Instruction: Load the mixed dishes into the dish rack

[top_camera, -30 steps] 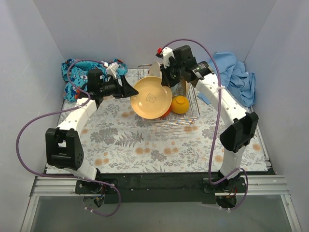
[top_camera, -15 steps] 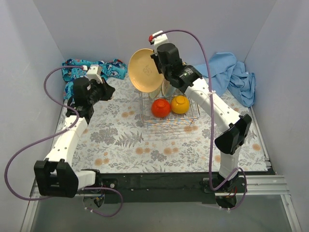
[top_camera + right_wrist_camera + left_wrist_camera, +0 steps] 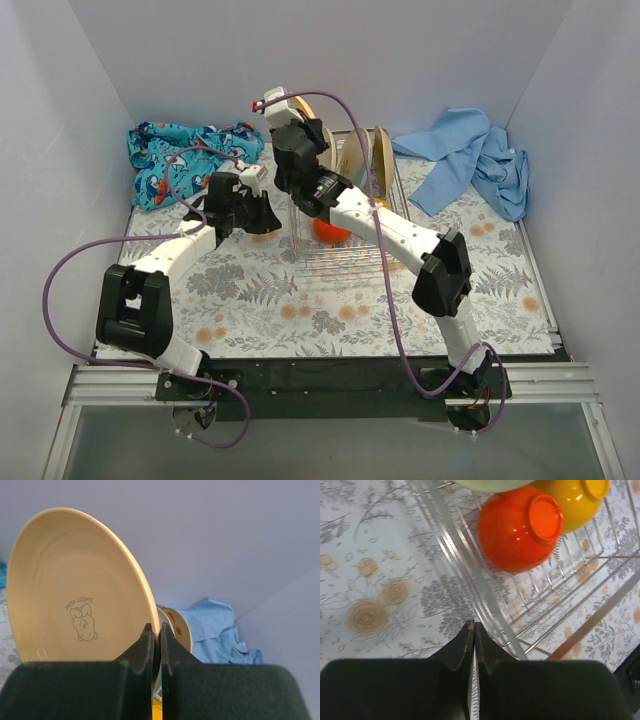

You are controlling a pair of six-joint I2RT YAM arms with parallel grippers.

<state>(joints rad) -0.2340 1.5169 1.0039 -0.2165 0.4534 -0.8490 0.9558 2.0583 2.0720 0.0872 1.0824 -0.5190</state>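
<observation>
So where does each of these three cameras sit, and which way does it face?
Top external: fixed above and behind the bases, looking down on the table; left arm and right arm show.
Left wrist: on the left arm, looking down past the shut left tool at the dish rack, red bowl and yellow bowl.
Right wrist: on the right arm, facing the back wall; the right tool clamps the yellow plate.
Shared: top and right wrist show the light-blue cloth; top and left wrist, the red bowl.

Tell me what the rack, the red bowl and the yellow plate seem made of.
The rack: shiny bare metal wire, glinting silver. The red bowl: glossy glazed ceramic or plastic, sharp highlights. The yellow plate: satin ceramic or melamine, soft sheen, printed bear.
</observation>
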